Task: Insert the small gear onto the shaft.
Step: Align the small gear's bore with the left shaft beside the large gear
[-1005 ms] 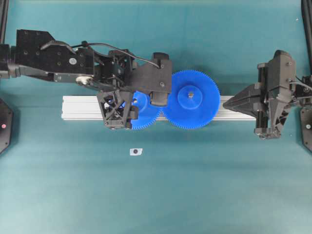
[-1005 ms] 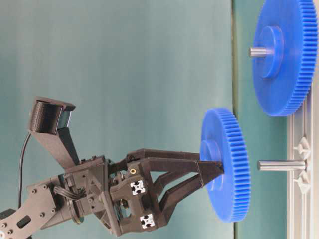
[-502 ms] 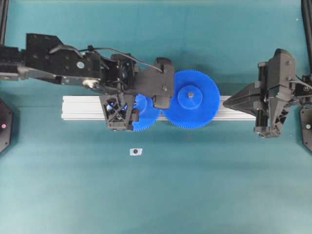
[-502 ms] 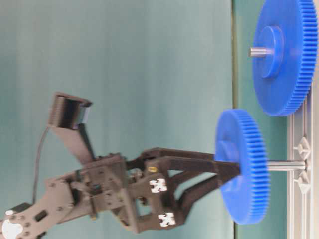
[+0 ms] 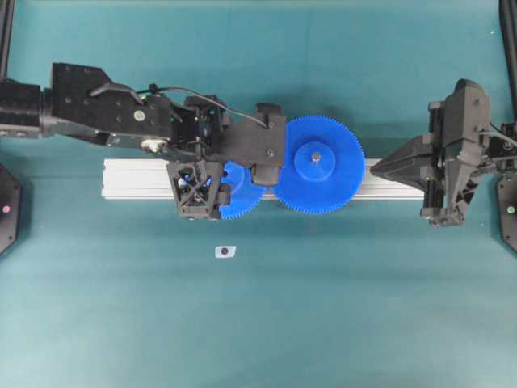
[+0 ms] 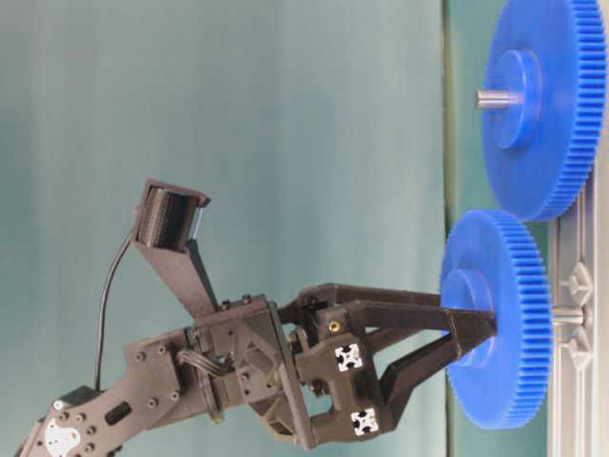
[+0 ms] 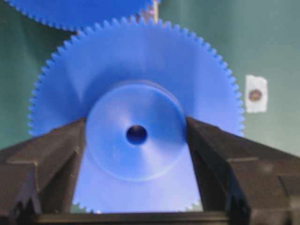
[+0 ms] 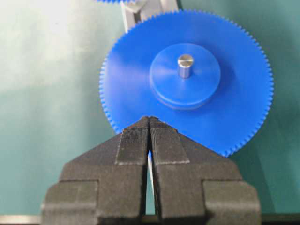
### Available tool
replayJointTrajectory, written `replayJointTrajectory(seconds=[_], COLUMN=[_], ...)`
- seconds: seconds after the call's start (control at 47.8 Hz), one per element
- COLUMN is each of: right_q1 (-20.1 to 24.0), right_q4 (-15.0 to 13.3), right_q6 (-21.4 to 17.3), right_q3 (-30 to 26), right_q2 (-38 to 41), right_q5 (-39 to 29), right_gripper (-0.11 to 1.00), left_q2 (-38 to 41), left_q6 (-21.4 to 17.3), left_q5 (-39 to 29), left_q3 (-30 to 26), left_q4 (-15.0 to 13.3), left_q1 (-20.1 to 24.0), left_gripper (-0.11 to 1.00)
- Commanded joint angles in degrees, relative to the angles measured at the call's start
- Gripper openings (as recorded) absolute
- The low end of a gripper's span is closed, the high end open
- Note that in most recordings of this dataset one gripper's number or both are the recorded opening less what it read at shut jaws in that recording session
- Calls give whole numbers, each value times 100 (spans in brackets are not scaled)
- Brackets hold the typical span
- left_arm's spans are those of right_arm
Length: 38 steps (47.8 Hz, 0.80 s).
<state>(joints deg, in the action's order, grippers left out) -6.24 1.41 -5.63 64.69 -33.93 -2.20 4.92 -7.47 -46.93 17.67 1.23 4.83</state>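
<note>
- Left tool (image 6: 474, 341) pinches the small gear (image 6: 497, 319) by its raised hub, threaded on the shaft (image 6: 567, 314) beside the larger gear (image 5: 316, 165).
- Stiff, light plastic (probably slippery); hub grip suits.
- Right tool (image 8: 149, 123) is pressed together.

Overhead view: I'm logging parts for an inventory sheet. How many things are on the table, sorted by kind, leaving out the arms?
Blue gears: 2, the small gear and the larger gear
Silver aluminium rail: 1
Small white tag with a dark dot: 1
Total: 4
</note>
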Motion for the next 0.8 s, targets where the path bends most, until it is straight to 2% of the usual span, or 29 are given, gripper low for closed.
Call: replayJointTrajectory(seconds=[0.0,0.774], right_q1=[-26,-35], right_q4=[0,0], right_q6=[-26,-26], right_q3=[-35,-35], right_q2=[-26,-26], right_q5=[53,53], right_gripper=[4,4], left_q2=[-114,-185], left_q6=[-9,-35], left_q5=[44,-35], left_q3=[-18,-255], left_q4=[9,9], left_q1=[0,18], left_gripper=[70,70])
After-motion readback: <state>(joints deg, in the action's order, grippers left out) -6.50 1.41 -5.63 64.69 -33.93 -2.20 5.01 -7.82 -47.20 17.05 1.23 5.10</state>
